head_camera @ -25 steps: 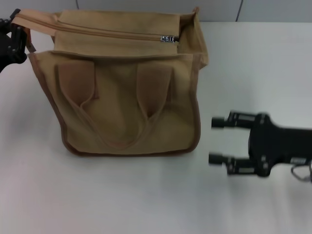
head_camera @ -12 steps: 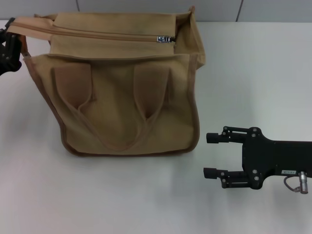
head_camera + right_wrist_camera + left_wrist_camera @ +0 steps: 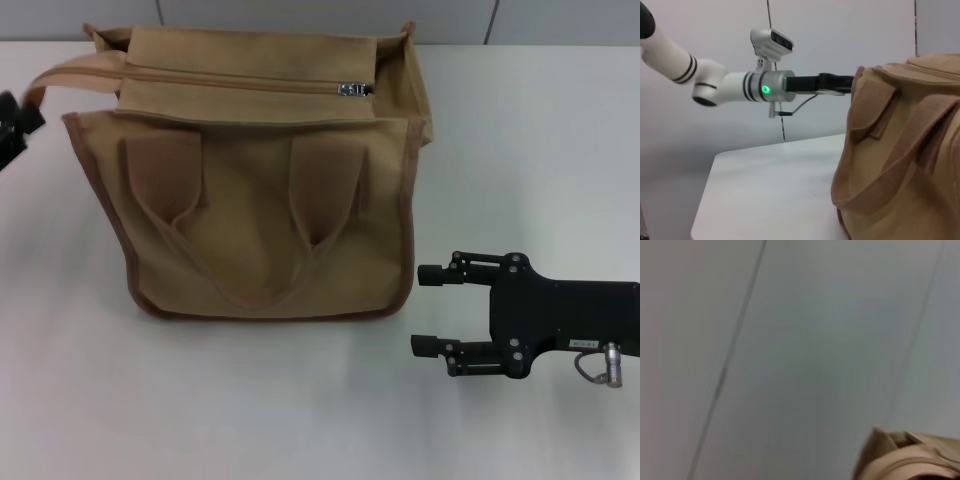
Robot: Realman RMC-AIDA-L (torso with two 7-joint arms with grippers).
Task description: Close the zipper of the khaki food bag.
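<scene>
The khaki food bag (image 3: 260, 220) stands upright on the white table, handles hanging down its front. It also shows in the right wrist view (image 3: 900, 150), and a corner of it in the left wrist view (image 3: 910, 455). The zipper (image 3: 240, 82) runs along the top panel, and its silver pull tab (image 3: 351, 89) sits near the bag's right end. My left gripper (image 3: 14, 122) is at the far left edge, just letting go of the fabric end tab (image 3: 70, 76) that reaches out from the bag's left end. My right gripper (image 3: 421, 310) is open and empty on the table, right of the bag's lower corner.
The white table (image 3: 520, 130) runs to a grey wall at the back. My left arm (image 3: 740, 87) shows in the right wrist view, reaching behind the bag's top corner. Bare tabletop lies in front of and right of the bag.
The bag has shifted to the right and turned a little. My left gripper has dropped lower and farther left, away from the tab. My right gripper has moved slightly down and left.
</scene>
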